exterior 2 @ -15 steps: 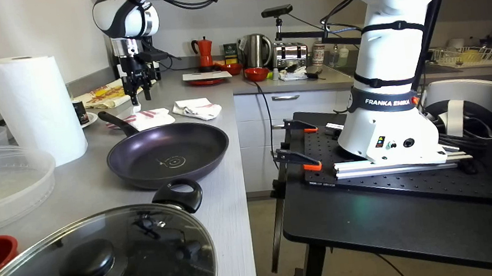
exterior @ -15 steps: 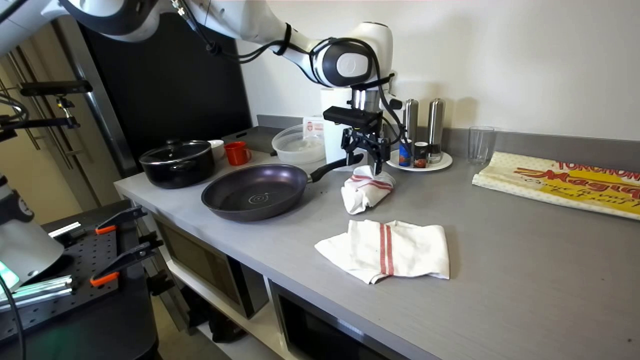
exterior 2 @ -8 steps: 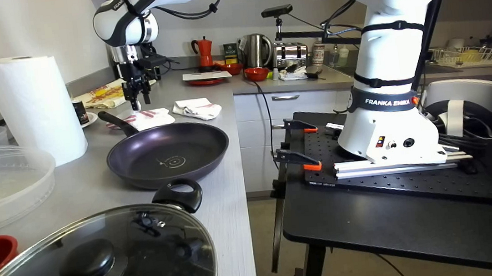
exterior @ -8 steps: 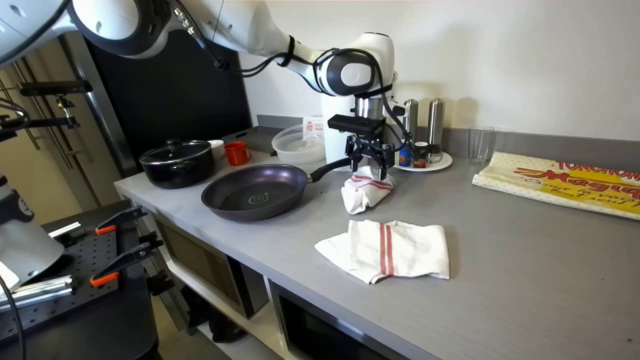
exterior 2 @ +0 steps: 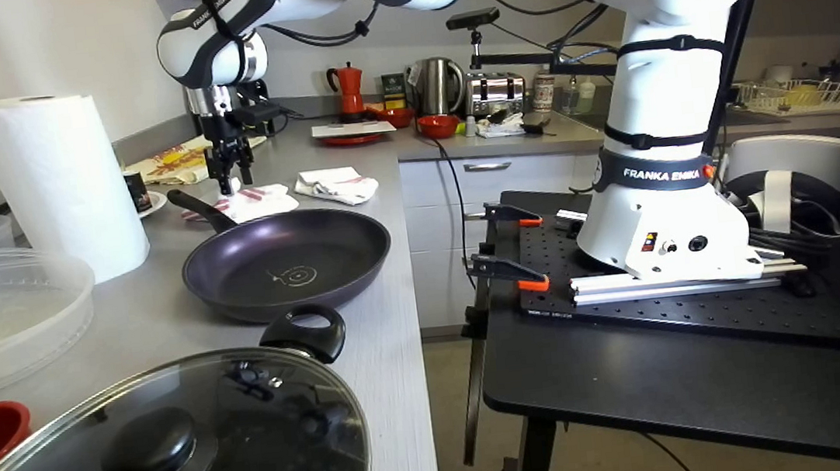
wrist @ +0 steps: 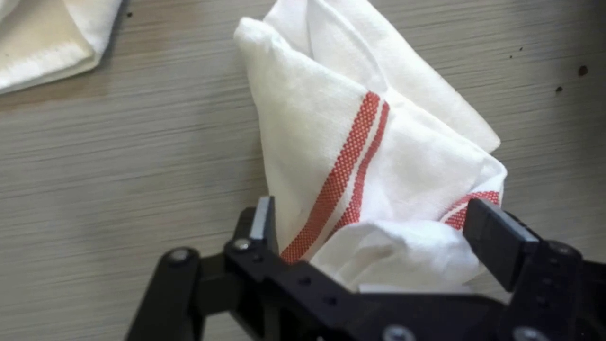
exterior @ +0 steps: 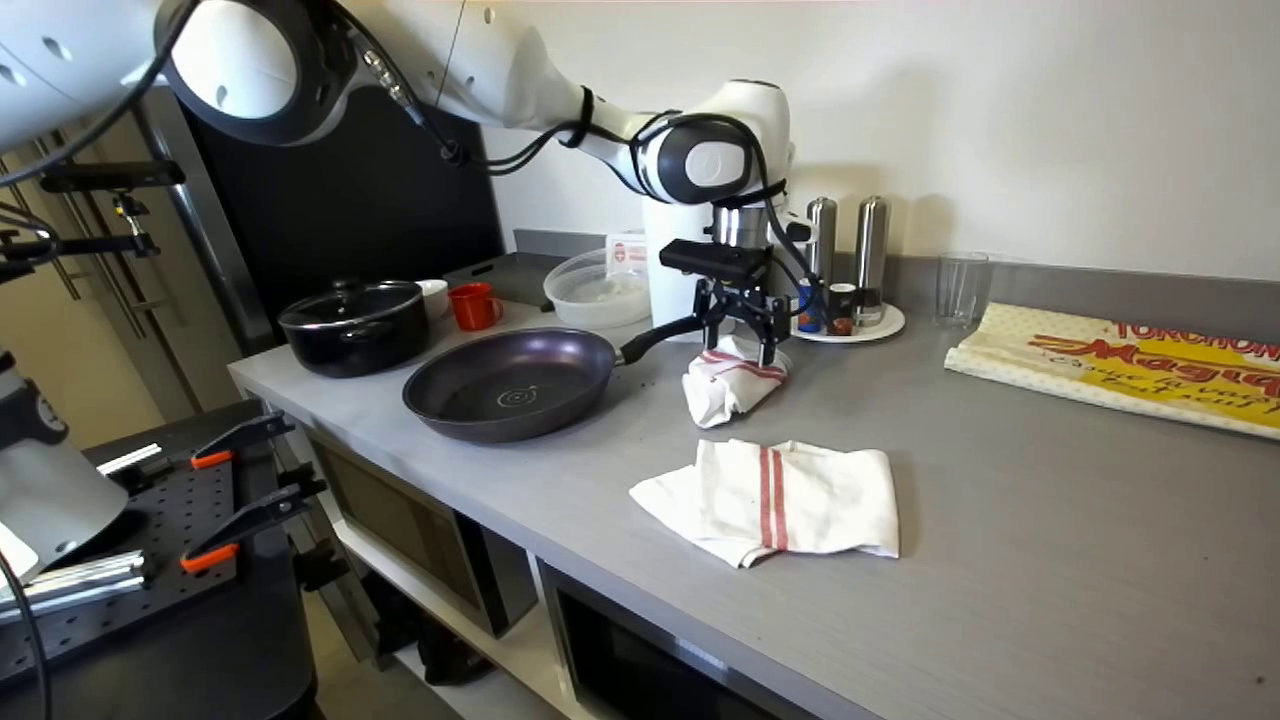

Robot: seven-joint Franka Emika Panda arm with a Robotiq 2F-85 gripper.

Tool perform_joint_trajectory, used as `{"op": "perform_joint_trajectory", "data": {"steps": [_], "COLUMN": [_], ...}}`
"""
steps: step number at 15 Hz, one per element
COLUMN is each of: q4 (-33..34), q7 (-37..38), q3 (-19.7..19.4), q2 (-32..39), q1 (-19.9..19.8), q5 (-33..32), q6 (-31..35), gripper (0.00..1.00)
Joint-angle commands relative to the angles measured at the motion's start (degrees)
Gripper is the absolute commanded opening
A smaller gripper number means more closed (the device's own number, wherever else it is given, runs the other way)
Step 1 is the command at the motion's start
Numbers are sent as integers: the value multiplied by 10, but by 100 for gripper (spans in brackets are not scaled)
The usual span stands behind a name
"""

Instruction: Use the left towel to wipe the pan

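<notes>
Tool spread over left towel; base reads "FRANKA EMIKA".

The crumpled towel is white with paired red stripes, the broader one flecked pale; the flat towel is white, red-striped. The pan is near-black, perhaps purplish under glare, with a pale ringed emblem.

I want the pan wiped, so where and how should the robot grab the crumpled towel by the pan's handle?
Probably the bunched peak of the crumpled towel, from straight above: that lump stands between the open fingers, higher than the striped folds.
</notes>
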Motion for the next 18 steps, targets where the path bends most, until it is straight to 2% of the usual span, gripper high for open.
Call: {"op": "perform_joint_trajectory", "data": {"steps": [1, 9, 10, 11, 18], "q4": [51, 86, 82, 84, 94], "q7": [-5, -3, -3, -4, -6], "q3": [8, 8, 6, 6, 7], "q2": [32, 71, 69, 70, 65], "q1": [-4, -7, -5, -5, -6], "q5": [1, 1, 3, 4, 6], "q6": [-20, -43, -41, -42, -39], "gripper": [100, 100, 92, 74, 21]}}
